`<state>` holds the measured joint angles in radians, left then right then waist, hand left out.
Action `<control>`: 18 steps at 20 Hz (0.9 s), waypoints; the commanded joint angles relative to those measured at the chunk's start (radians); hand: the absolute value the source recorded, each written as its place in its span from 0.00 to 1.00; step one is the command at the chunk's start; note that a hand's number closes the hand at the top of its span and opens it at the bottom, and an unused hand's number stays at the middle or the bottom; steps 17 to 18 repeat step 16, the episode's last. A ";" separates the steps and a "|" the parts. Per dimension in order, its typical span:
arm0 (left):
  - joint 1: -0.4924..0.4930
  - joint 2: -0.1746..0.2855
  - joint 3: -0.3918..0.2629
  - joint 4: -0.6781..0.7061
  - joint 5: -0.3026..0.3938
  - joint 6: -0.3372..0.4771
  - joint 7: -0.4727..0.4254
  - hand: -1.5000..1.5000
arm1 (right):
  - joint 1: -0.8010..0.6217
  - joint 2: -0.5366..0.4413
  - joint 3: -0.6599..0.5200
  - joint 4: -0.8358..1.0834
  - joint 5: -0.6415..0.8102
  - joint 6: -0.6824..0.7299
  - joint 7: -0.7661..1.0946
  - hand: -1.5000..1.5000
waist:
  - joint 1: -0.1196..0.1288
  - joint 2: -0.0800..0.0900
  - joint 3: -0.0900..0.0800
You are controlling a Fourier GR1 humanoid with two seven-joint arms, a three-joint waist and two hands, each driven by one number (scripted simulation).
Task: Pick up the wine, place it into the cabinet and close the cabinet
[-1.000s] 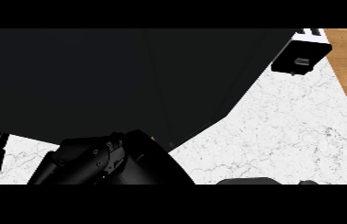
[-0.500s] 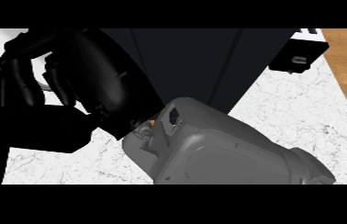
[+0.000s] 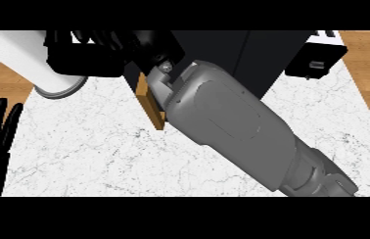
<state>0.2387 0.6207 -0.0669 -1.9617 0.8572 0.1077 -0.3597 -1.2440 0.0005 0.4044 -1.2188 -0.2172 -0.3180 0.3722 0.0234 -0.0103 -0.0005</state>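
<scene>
A white cylinder with a grey end stands at the upper left. My right hand (image 3: 86, 54) is black and is in front of the cabinet, by its door. The grey right forearm (image 3: 231, 120) runs from the lower right up to that hand. The black cabinet (image 3: 239, 57) stands at the top middle, and the wooden edge of its door (image 3: 152, 108) sticks out toward me, just left of the forearm. Only the fingers of my left hand (image 3: 7, 123) show, straight and upright at the left edge.
A black and white appliance (image 3: 318, 57) sits at the top right on the white marbled counter (image 3: 94, 155). Wooden floor (image 3: 14, 88) shows past the counter's left and right edges.
My right arm has swung up and to the left, from low in the view to in front of the cabinet. The white cylinder's base and the open door's edge now show; the left hand's fingers appear at the left edge.
</scene>
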 commanded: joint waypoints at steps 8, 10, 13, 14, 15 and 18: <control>-0.015 0.004 0.020 -0.031 -0.013 0.005 0.053 0.00 | 0.034 -0.095 -0.098 0.222 0.023 0.115 -0.186 1.00 | 0.001 0.020 0.000; -0.023 -0.005 0.014 -0.006 -0.024 -0.005 0.040 0.00 | 0.026 -0.085 -0.085 0.271 0.046 0.112 -0.209 1.00 | 0.008 0.026 -0.001; -0.030 -0.001 0.036 0.005 0.000 -0.019 0.050 0.00 | 0.007 -0.109 -0.102 0.270 0.056 0.113 -0.217 1.00 | 0.007 0.024 -0.002; -0.051 -0.003 0.021 -0.025 -0.004 0.013 0.075 0.00 | 0.003 -0.110 -0.099 0.263 0.051 0.127 -0.198 1.00 | 0.000 0.021 0.000; -0.062 -0.016 0.026 -0.001 -0.017 0.024 0.057 0.00 | 0.048 -0.103 -0.078 0.262 0.060 0.124 -0.222 1.00 | -0.006 0.024 -0.001; -0.039 -0.027 0.009 -0.008 -0.024 0.017 0.052 0.00 | -0.004 -0.113 -0.102 0.281 0.057 0.129 -0.205 1.00 | 0.008 0.024 -0.001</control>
